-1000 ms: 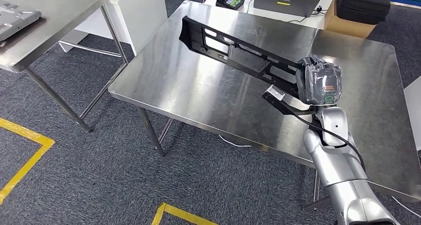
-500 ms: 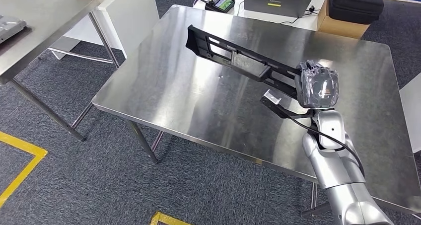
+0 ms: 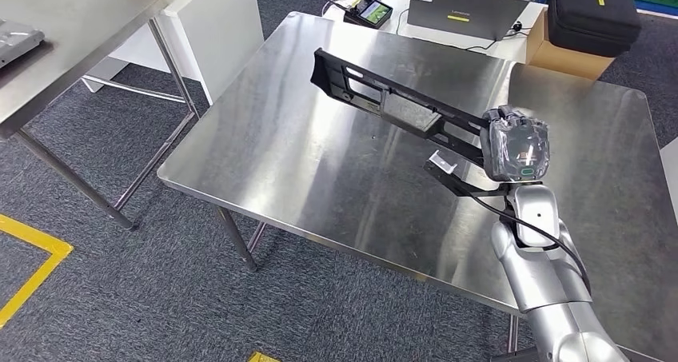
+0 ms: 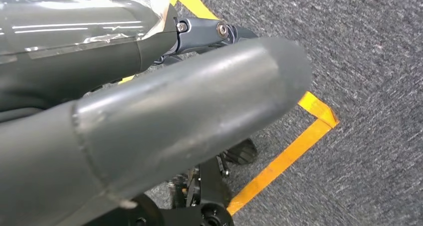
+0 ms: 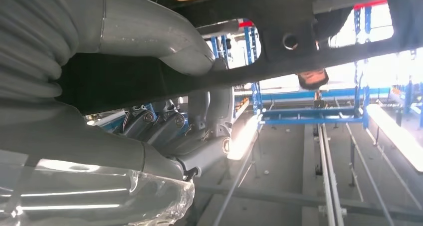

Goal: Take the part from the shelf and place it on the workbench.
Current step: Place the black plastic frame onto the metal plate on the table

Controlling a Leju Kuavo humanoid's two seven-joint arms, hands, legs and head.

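The right arm [image 3: 537, 258] rose from the near edge over the steel surface [image 3: 320, 162]. The right hand [image 3: 516, 148] had its fingers [image 5: 164, 128] clenched around one end of the long black part [image 3: 392, 106], which was held above the surface, slanting away towards the far left. Bare steel lay beneath and around the part. In the left wrist view, the left hand [image 4: 149, 116] hung over grey carpet [image 4: 369, 61] with yellow tape [image 4: 284, 161]; its fingers' state could not be told. Beyond the far edge sat a laptop [image 3: 460, 10], a cardboard box [image 3: 569, 54] and a black case [image 3: 596, 14]
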